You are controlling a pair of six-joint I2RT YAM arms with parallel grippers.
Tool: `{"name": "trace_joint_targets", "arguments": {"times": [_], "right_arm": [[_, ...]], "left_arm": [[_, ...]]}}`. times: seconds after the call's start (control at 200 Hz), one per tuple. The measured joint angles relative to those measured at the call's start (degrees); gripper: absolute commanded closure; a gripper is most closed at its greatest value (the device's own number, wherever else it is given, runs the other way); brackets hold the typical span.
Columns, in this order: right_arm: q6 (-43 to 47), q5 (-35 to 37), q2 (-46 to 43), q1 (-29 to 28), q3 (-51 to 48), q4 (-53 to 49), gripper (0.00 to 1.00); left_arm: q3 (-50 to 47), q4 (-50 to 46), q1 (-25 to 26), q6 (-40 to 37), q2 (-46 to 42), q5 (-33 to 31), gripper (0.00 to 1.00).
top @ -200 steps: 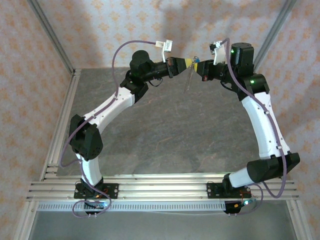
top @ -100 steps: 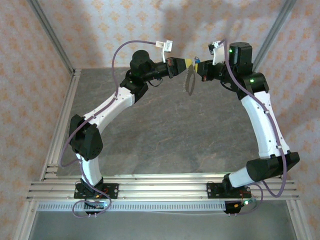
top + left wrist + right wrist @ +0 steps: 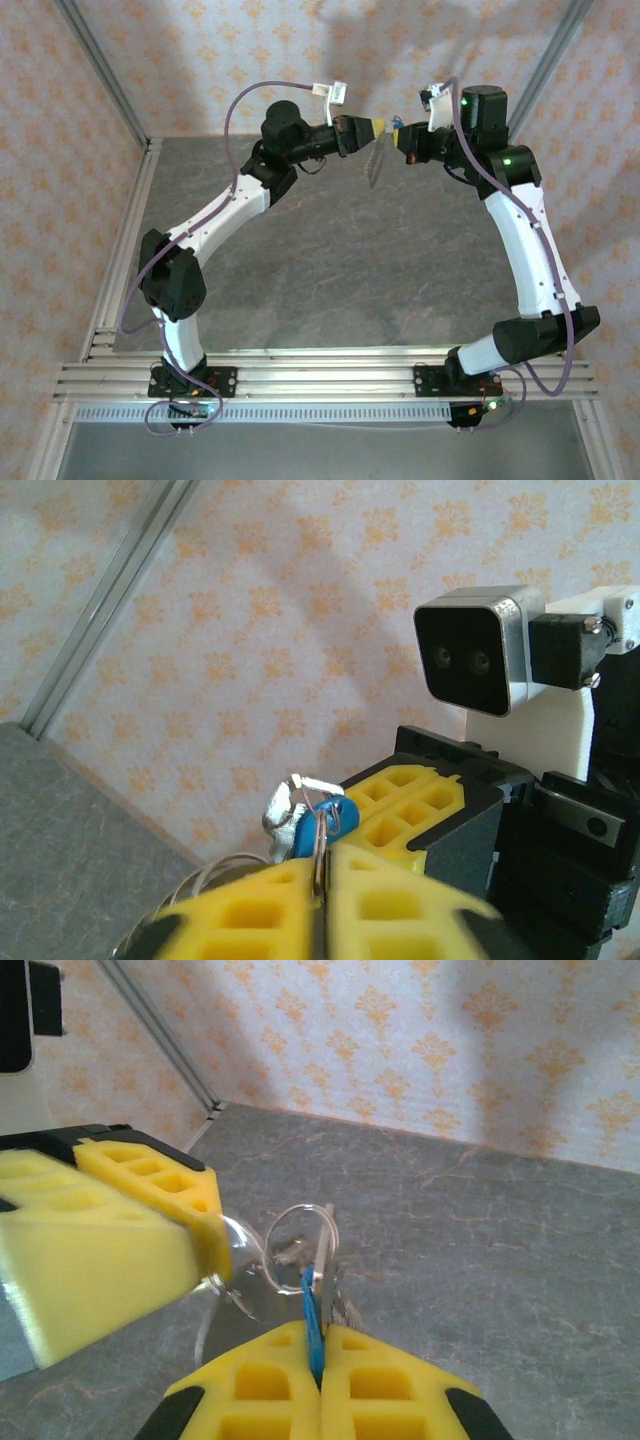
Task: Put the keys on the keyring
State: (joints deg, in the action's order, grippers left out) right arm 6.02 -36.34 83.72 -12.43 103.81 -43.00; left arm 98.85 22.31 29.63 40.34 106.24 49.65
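Keyring (image 3: 377,164) hangs as a pale, tilted loop in the air over the far edge of the tabletop (image 3: 330,270), roughly midway between its far corners, where the two pincers meet tip to tip. The left gripper (image 3: 380,126) has its yellow fingers (image 3: 240,910) drawn almost together, with only a thin slit between them, and the loop's wire runs through that slit. In the left wrist view those fingers hide most of the loop below. The right gripper (image 3: 320,1355) is closed tight on the key (image 3: 311,1312), whose blue head stands on edge between its pads, just beside a small silver ring (image 3: 300,1232) that reaches the left pincer's tip. Seen from the left wrist, the key (image 3: 322,823) sits against the other pincer's yellow finger, under a dark wrist camera (image 3: 478,660) on a white bracket. Around the table are walls papered in pale pink with orange motifs (image 3: 200,60), aluminium posts (image 3: 100,70) at the far corners, and slotted rails (image 3: 320,375) along the near edge. Purple cables (image 3: 232,110) loop along both arms, and green lights (image 3: 505,160) glow on the right one.
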Motion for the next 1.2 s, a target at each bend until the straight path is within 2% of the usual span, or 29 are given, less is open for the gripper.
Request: {"name": "trace_joint_targets", "arguments": {"times": [0.05,0.125,0.425,0.46,0.495,0.686,0.956,1.201], "right_arm": [[-0.04,0.46,0.5,0.31,0.92,-0.57,1.0],[-0.22,0.87,1.38,0.66,1.79,-1.14,1.0],[-0.26,2.56,4.85,0.85,1.05,-2.43,1.0],[-0.26,2.62,4.96,0.85,0.63,-2.38,1.0],[-0.42,2.71,5.14,0.85,0.17,-2.4,1.0],[-1.27,2.64,7.87,0.68,-1.18,-1.2,1.0],[-2.89,2.08,16.57,-2.49,-0.94,0.87,1.0],[-5.25,1.07,29.4,-6.93,8.24,2.01,1.0]], "left_arm": [[0.0,-0.31,0.0,0.04,0.0,-0.66,0.59],[-0.02,-0.61,-0.04,-0.2,0.0,-1.46,0.52],[-4.94,-2.43,-0.72,-0.2,-2.1,-6.21,0.33],[-5.79,-2.56,-1.03,-0.04,-2.69,-6.88,0.25],[-6.69,-2.62,-1.42,-0.02,-3.37,-7.43,0.23],[-11.32,-2.73,-3.89,0.57,-8.11,-11.21,0.2],[-16.52,-2.93,-6.56,0.68,-14.58,-14.93,0.2],[-19.08,-3.76,-7.91,0.46,-16.55,-15.89,0.2]]}}
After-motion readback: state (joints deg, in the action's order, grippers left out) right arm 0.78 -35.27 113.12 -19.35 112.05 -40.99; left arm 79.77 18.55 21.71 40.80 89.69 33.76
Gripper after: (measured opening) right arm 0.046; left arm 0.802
